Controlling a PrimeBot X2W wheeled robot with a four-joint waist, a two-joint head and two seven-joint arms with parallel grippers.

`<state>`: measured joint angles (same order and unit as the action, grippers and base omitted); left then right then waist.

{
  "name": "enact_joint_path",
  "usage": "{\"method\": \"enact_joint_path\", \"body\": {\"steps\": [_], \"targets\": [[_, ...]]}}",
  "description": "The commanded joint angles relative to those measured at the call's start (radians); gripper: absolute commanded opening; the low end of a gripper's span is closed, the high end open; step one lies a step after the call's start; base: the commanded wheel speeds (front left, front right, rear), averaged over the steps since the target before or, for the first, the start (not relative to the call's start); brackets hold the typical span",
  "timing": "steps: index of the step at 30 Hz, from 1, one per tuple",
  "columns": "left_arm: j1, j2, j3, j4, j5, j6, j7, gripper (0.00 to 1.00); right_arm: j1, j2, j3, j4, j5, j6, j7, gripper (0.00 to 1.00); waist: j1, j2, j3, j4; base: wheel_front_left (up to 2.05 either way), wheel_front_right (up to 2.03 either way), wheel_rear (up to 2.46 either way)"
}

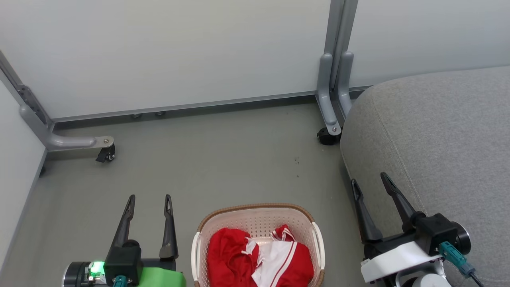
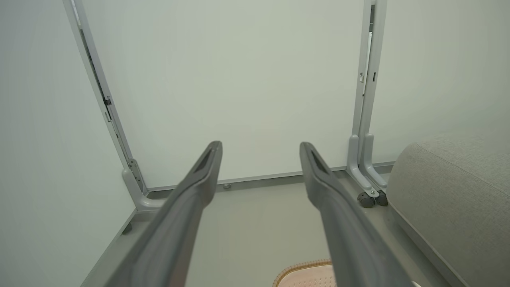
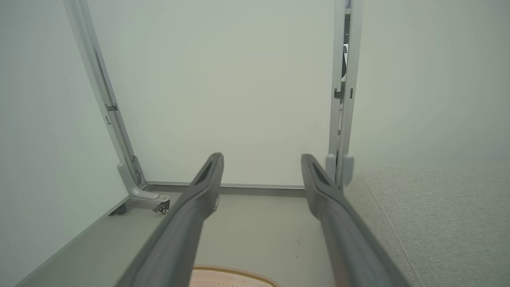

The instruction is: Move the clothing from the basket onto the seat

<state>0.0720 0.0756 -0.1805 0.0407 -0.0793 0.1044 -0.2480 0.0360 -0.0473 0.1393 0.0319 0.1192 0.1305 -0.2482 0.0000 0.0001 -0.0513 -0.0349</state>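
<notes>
Two garments: the red clothing [image 1: 259, 259] lies crumpled in one heap inside the basket [image 1: 257, 208]. A plain red piece is on the left and touches a piece with white panels and stripe trim on the right.
Handling: looks soft, light and limp, so it will likely sag and trail when lifted, and one piece may drag the other along.
Where to grip: a raised fold on top of the heap, pinched from above, well inside the basket's rim.
Left gripper [image 1: 150, 196]: just left of the basket, fingers spread wide and empty, pointing away past the basket.
Right gripper [image 1: 369, 177]: right of the basket, fingers equally wide and empty, tilted slightly, at the seat's near edge.
Seat [image 1: 438, 135]: grey upholstered cushion to the right of the basket and beyond it, with no clothing on it.
Floor [image 1: 223, 159]: grey, and the basket stands on it.
</notes>
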Motion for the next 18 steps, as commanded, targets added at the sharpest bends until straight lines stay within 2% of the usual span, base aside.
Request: {"method": "enact_joint_path", "body": {"steps": [1,7,18], "targets": [[0.017,-0.002,-0.002,-0.003,0.024,-0.002,-0.009,1.00,0.012,-0.005,0.003,-0.008,-0.021,0.000,-0.009,1.00,0.0000,-0.0001,-0.002,-0.001,0.00,0.00,0.00],[0.022,-0.004,-0.006,-0.001,0.072,-0.004,-0.020,1.00,0.019,-0.005,0.010,-0.014,-0.061,0.000,-0.020,1.00,0.0000,-0.0001,-0.006,-0.002,0.00,0.00,0.00],[0.021,-0.009,0.004,0.005,0.067,-0.016,-0.017,1.00,0.021,-0.005,0.005,-0.014,-0.052,0.000,-0.018,1.00,0.0000,-0.0001,-0.005,-0.001,0.00,0.00,0.00]]}}
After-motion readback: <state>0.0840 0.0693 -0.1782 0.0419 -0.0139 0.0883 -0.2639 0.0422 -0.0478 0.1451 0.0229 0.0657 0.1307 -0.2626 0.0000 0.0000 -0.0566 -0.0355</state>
